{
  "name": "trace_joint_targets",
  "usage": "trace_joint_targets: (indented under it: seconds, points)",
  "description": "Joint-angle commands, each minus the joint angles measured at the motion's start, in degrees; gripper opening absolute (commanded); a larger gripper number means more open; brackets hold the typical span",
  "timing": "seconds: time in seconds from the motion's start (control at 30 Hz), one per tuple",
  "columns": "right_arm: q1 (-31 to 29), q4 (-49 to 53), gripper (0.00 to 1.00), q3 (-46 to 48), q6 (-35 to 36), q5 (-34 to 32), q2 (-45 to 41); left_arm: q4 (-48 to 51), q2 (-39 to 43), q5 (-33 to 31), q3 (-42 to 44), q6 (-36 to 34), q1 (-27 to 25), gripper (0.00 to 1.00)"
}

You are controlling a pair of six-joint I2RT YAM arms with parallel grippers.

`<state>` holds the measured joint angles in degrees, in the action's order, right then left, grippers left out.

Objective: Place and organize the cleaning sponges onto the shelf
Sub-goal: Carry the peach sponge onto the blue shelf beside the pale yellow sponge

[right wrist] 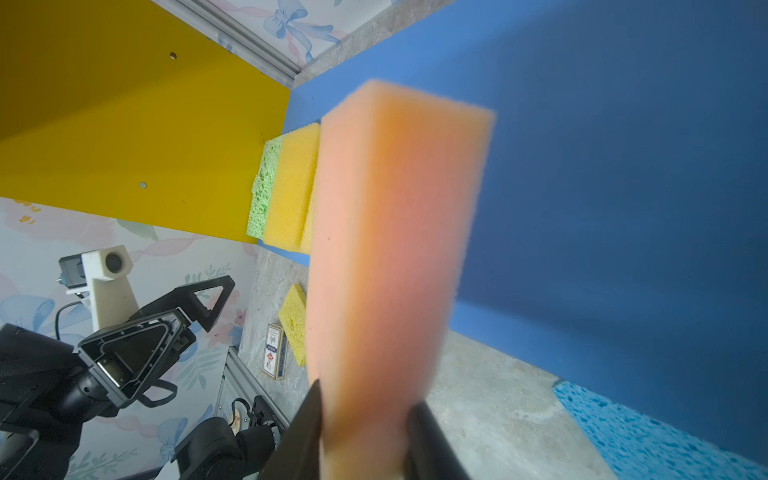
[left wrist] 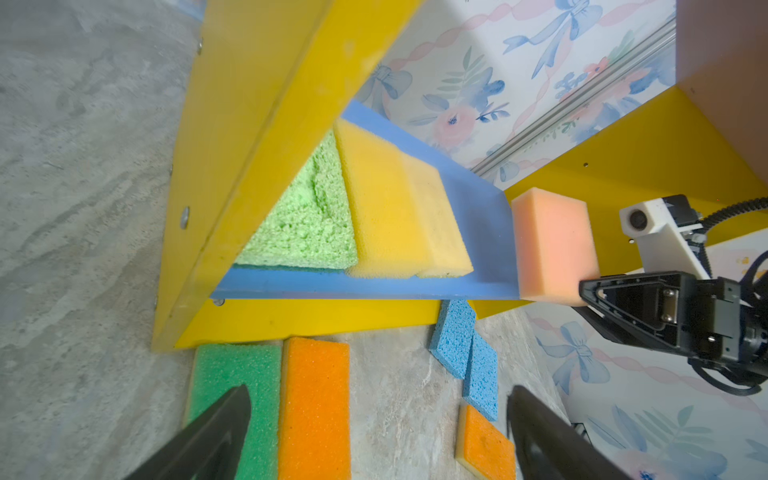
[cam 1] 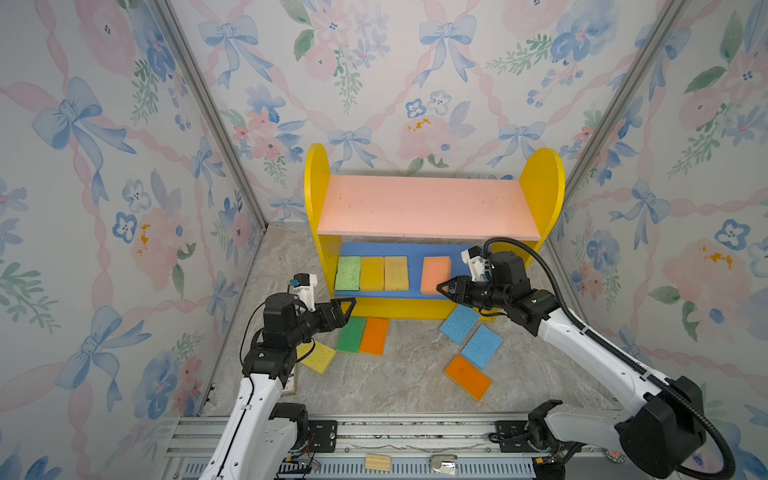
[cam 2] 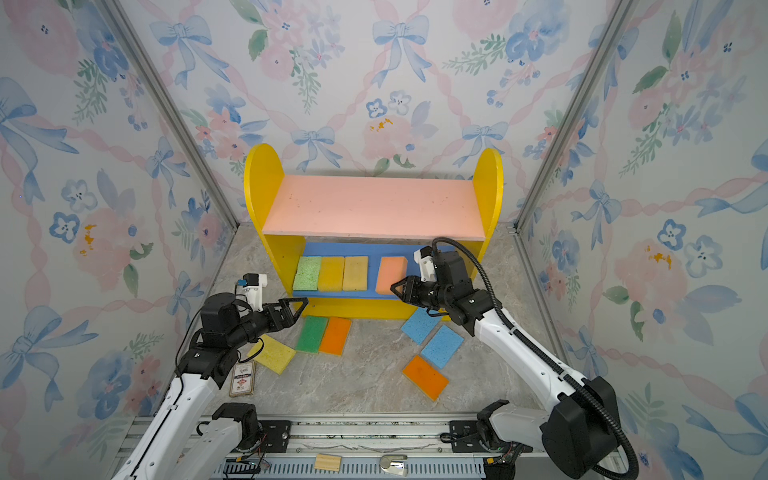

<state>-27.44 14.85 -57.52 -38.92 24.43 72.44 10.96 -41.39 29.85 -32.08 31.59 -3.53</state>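
Centre of both top views, at the back wall: shelf point(cam 1: 542, 187), pink upper board point(cam 1: 424, 205) bare, blue lower board point(cam 1: 413, 251) with light green sponge point(cam 1: 348, 273) and two yellow sponges point(cam 1: 372, 273) point(cam 1: 395, 273) packed side by side at its left end. Right gripper point(cam 1: 439, 286) is clamped on the near end of the peach-pink sponge point(cam 1: 435, 272), over the board's right half, apart from the yellows; resting or lifted, can't tell. Left gripper point(cam 1: 349, 311) has jaws wide apart, nothing between them, by the shelf's lower-left front corner. Marble tabletop point(cam 1: 407, 386), below the shelf: dark green sponge point(cam 1: 350, 334) touching orange sponge point(cam 1: 374, 336); pale yellow sponge point(cam 1: 318, 357) lower left, partly under the left arm; two blue sponges point(cam 1: 459, 324) point(cam 1: 482, 346) right of centre; second orange sponge point(cam 1: 467, 377), yellow underside, below them. Small printed box point(cam 2: 242, 379) lower left. Wooden block point(cam 1: 377, 462) sits on the bottom-edge rail.
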Motion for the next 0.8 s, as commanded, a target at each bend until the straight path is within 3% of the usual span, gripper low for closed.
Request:
trace_joint_targets:
  seconds: [0.0,0.53,0.77]
  points:
    - [0.7,0.6,0.31,-3.0,1.5,1.5,2.3,1.5,1.8,-2.3,0.5,-3.8,0.4,0.98]
    - [0.9,-0.1,0.31,-7.2,1.6,3.8,9.8,1.4,2.1,-3.2,1.4,-2.9,-0.6,0.98]
    - [1.2,0.6,0.39,-8.9,1.4,4.6,13.0,1.5,2.3,-3.5,1.4,-2.9,-0.8,0.98]
